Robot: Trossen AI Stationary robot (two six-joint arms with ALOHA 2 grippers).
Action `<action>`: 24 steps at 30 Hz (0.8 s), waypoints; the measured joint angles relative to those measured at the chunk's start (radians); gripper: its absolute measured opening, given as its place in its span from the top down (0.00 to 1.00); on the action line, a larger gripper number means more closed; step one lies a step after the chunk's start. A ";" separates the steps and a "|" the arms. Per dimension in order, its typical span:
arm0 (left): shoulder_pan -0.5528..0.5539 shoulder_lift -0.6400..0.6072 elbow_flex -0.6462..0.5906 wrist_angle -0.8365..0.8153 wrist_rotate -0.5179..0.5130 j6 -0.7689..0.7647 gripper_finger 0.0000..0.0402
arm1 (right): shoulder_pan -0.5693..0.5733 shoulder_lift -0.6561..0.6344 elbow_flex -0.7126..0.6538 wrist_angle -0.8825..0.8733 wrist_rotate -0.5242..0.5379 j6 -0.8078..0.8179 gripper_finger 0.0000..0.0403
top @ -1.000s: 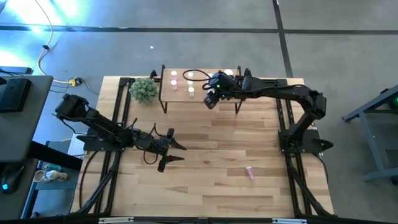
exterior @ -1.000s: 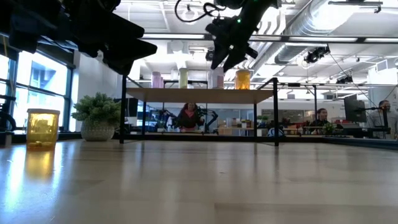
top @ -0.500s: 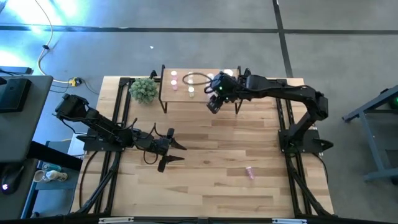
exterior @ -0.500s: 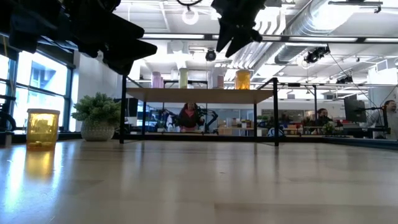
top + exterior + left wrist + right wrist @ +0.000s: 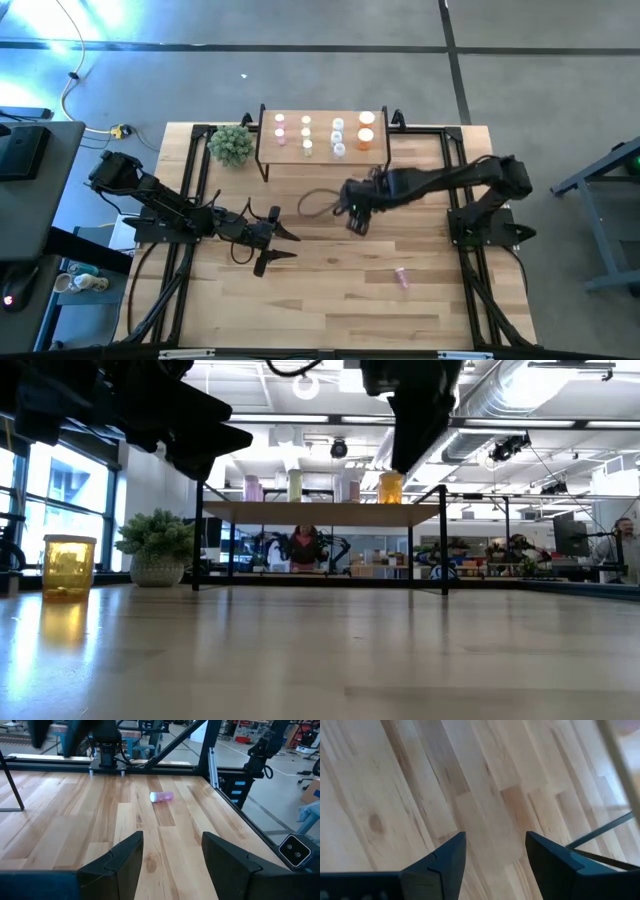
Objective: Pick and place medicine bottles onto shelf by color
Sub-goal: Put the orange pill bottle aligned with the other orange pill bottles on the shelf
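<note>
Most little white-capped medicine bottles (image 5: 338, 137) already stand on small light-wood shelf (image 5: 322, 147). Your right gripper (image 5: 357, 216) open, empty. One pink bottle (image 5: 402, 276) lies beyond it, yet to pick. Left gripper (image 5: 283, 244) open, waiting.

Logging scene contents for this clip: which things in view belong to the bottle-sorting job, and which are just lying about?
Part of the job:
- shelf
- bottles on the shelf, in pink, yellow-green, pale and orange columns
- pink bottle lying on the table
- orange bottle standing on the table
- right gripper, open, empty
- left gripper, open, waiting

Just lying about:
- potted plant
</note>
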 joint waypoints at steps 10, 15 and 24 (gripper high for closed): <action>0.002 0.000 0.000 0.000 0.000 0.000 0.52 | 0.208 0.001 -0.151 0.082 0.202 0.139 0.51; 0.002 0.000 0.000 0.000 0.002 -0.001 0.49 | 0.327 -0.001 -0.194 0.078 0.274 0.226 0.51; 0.002 0.000 0.000 0.000 -0.055 -0.086 0.33 | 0.555 -0.001 -0.262 0.035 0.482 0.512 0.51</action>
